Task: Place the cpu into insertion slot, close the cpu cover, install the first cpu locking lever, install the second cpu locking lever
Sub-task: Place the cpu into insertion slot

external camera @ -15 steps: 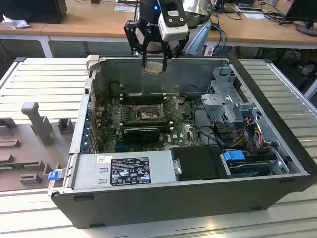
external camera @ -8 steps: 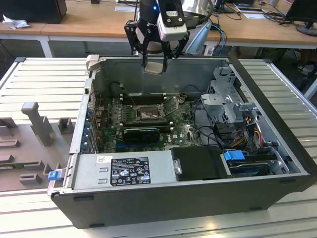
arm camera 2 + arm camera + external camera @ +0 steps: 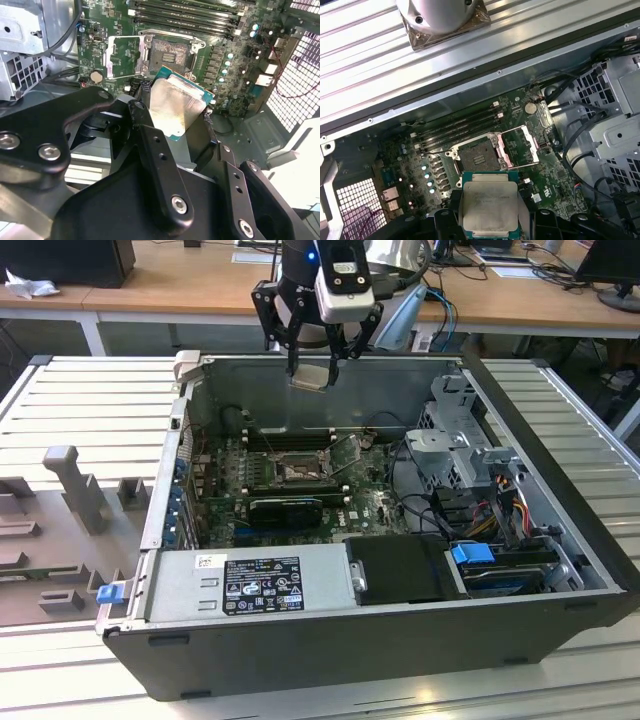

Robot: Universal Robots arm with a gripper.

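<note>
My gripper (image 3: pixel 312 368) hangs above the far wall of the open computer case, shut on the cpu (image 3: pixel 310 378), a small flat square chip with a dull silver top. In both wrist views the cpu (image 3: pixel 176 106) (image 3: pixel 490 204) sits flat between the black fingers (image 3: pixel 145 125). Well below it lies the insertion slot (image 3: pixel 297 472) (image 3: pixel 170 52) (image 3: pixel 479 156), a dark square socket on the green board, uncovered. The cpu cover (image 3: pixel 120 57) (image 3: pixel 522 145) stands swung open beside the socket, and a thin locking lever (image 3: pixel 345 448) sticks up next to it.
Long black memory slots (image 3: pixel 285 438) run just behind the socket and a black fan card (image 3: pixel 285 510) lies in front of it. A grey power supply (image 3: pixel 250 585) lies at the near left of the case, and a drive cage (image 3: pixel 460 440) and cables (image 3: pixel 500 510) crowd the exterior view's right. The case walls (image 3: pixel 330 390) surround the board.
</note>
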